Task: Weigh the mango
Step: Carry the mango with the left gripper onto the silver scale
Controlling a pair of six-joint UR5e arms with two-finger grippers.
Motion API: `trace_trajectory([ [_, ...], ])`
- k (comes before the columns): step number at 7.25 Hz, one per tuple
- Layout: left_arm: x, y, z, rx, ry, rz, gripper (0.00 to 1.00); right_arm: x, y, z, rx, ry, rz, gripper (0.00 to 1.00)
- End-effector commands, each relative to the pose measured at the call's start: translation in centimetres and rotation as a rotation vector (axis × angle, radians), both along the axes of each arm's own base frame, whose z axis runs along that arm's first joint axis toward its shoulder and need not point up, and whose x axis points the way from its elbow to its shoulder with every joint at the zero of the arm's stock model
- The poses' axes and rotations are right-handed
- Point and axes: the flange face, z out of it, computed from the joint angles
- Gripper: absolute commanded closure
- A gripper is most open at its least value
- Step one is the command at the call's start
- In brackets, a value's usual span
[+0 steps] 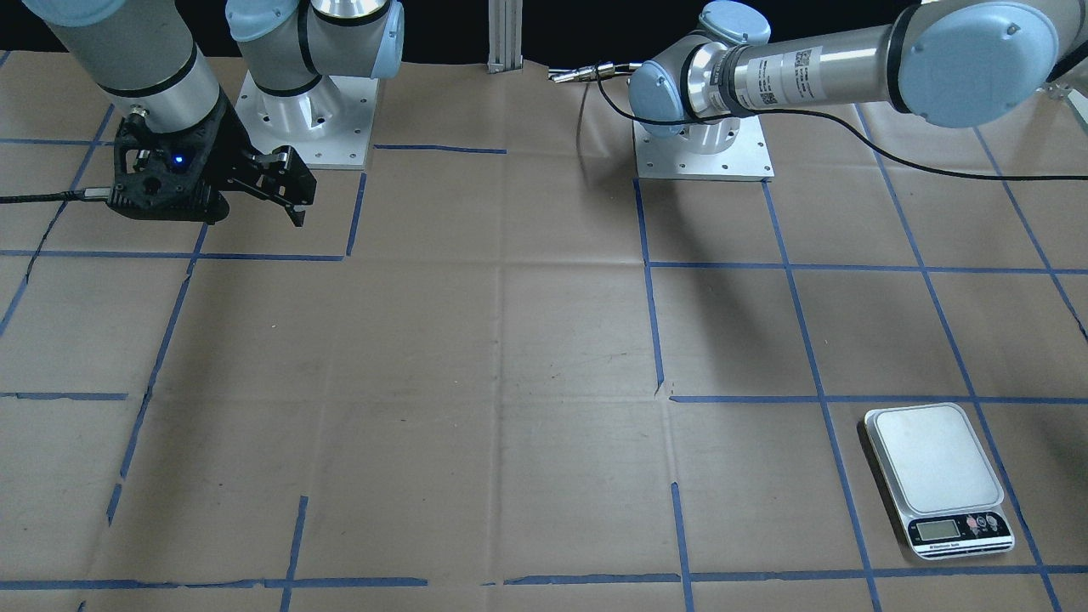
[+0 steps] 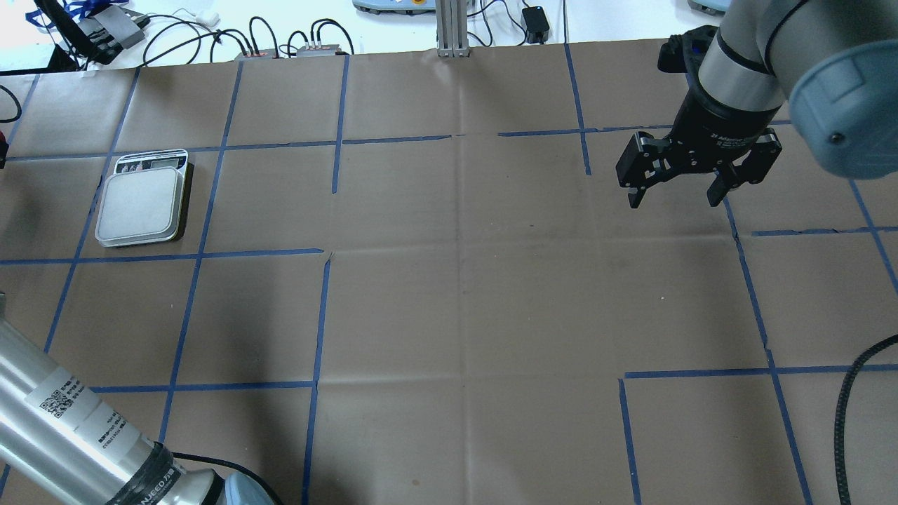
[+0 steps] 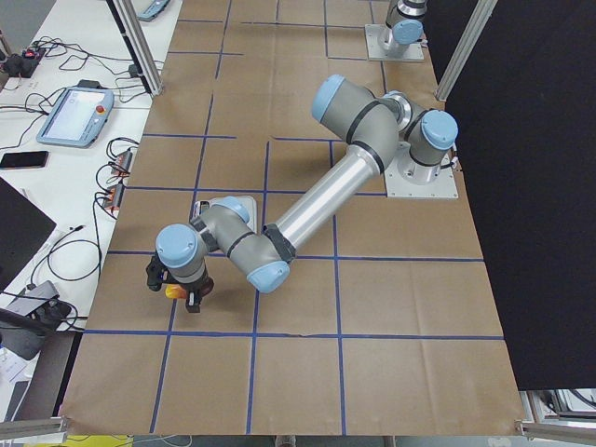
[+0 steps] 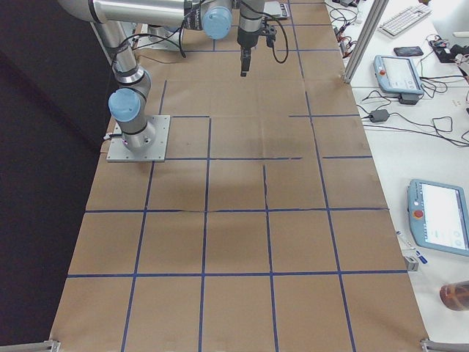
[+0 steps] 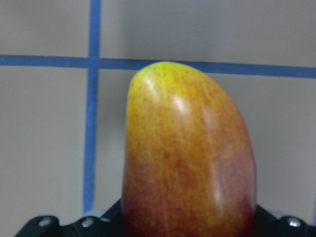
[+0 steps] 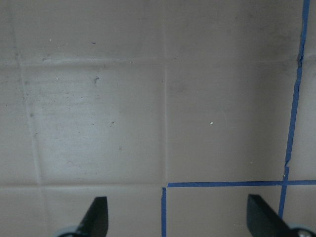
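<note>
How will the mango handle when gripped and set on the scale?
The mango looks glossy, so it may slip in the jaws. Its rounded, elongated shape will probably rock or roll on the flat scale. It holds its shape, so likely stiff.

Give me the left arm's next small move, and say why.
Probably lift slightly and carry the mango toward the scale. The mango sits in the left gripper's jaws, apparently gripped. The scale's platform is bare and, in the left side view, lies close by, just beyond that gripper.
</note>
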Motion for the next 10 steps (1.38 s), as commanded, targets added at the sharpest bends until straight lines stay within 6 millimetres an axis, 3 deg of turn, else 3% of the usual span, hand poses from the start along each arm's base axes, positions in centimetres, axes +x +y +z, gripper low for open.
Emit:
trace_trajectory([
  [1, -11.6, 2.1, 2.0, 0.062, 0.040, 0.088, 0.52, 0.0, 0.0, 0.0, 0.000, 0.000, 0.000, 0.00],
  [3, -21.8, 4.0, 0.6, 0.088, 0.053, 0.153, 0.52, 0.0, 0.0, 0.0, 0.000, 0.000, 0.000, 0.00],
  [4, -25.3, 3.6, -2.9, 0.081, 0.044, 0.142, 0.51, 0.0, 0.0, 0.0, 0.000, 0.000, 0.000, 0.00],
  [6, -25.6, 4.3, -6.8, 0.128, 0.011, 0.127, 0.50, 0.0, 0.0, 0.0, 0.000, 0.000, 0.000, 0.00],
  [7, -25.2, 4.2, -7.2, 0.133, 0.006, 0.131, 0.49, 0.0, 0.0, 0.0, 0.000, 0.000, 0.000, 0.00],
  [8, -23.4, 4.9, -7.2, 0.150, -0.027, 0.153, 0.49, 0.0, 0.0, 0.0, 0.000, 0.000, 0.000, 0.00],
  [10, -22.9, 4.9, -6.8, 0.144, -0.031, 0.161, 0.46, 0.0, 0.0, 0.0, 0.000, 0.000, 0.000, 0.00],
])
